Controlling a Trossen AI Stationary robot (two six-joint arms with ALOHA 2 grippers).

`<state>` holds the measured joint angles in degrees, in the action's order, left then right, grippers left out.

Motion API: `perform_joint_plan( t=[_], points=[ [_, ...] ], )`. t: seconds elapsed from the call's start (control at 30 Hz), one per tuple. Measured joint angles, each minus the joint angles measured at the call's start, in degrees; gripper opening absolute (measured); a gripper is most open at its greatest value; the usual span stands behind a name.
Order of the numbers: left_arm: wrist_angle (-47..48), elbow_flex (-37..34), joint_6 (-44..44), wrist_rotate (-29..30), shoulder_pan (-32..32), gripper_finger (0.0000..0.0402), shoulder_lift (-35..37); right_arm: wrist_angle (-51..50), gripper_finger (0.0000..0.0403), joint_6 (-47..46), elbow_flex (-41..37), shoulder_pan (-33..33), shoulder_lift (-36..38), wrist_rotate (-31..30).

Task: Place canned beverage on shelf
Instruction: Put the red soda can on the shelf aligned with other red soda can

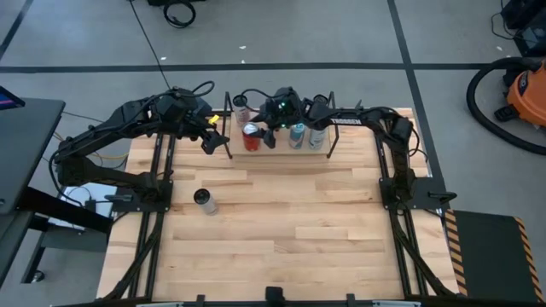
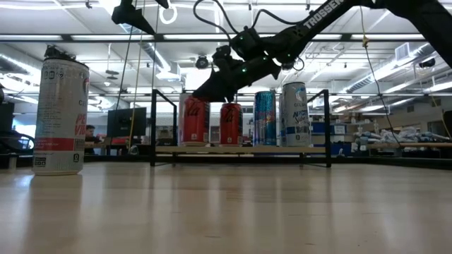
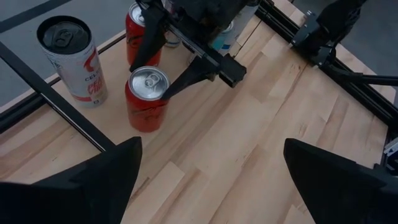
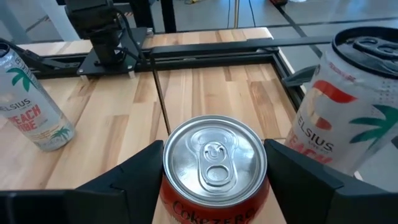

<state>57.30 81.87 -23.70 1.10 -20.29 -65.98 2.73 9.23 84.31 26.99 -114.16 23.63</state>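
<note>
we have the right gripper (image 4: 214, 180) down at the shelf (image 1: 281, 152) at the far side of the table (image 1: 281, 230), its two fingers straddling a red coke zero can (image 4: 214, 165), one finger on each side. in the right wrist view the fingers sit right against the can's sides, so we judge it pinched, though we cannot tell how firm the contact is. in the left wrist view the red can (image 3: 147, 98) stands upright on the shelf board, close to the second red can (image 3: 142, 34) and the white-and-red can (image 3: 71, 59)

in the low view the shelf holds a row: two red cans, a blue can (image 2: 265, 118), a tall white can (image 2: 294, 114). one more white can (image 1: 204, 201) stands on the bare table well apart from the shelf, near the left arm's base

the left gripper (image 1: 211, 136) hovers just beside the shelf's left end, jaws spread wide, holding nothing

for this step we'd keep the can vertical and make sure its base is flat on the board before letting go. spread the fingers evenly, only enough to clear the can, since the neighbours are close. then back away straight, no sideways sweep. main risk we see is a finger dragging the can or clipping the black frame rod
</note>
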Motion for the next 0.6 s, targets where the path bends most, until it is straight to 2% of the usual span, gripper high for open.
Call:
perform_joint_plan(
  t=[0.4, 0.6],
  points=[
    [0.07, 0.0, 0.04, -0.02, 0.0, 0.0394, 0.0, -14.8, 0.0265, 6.35, -0.2, 0.48, 5.64, -0.09],
    [0.07, 0.0, -0.06, -0.02, 0.01, 0.0394, 0.0, -19.74, 0.0263, 8.46, -0.18, 0.54, 7.26, -4.21]
  ],
)
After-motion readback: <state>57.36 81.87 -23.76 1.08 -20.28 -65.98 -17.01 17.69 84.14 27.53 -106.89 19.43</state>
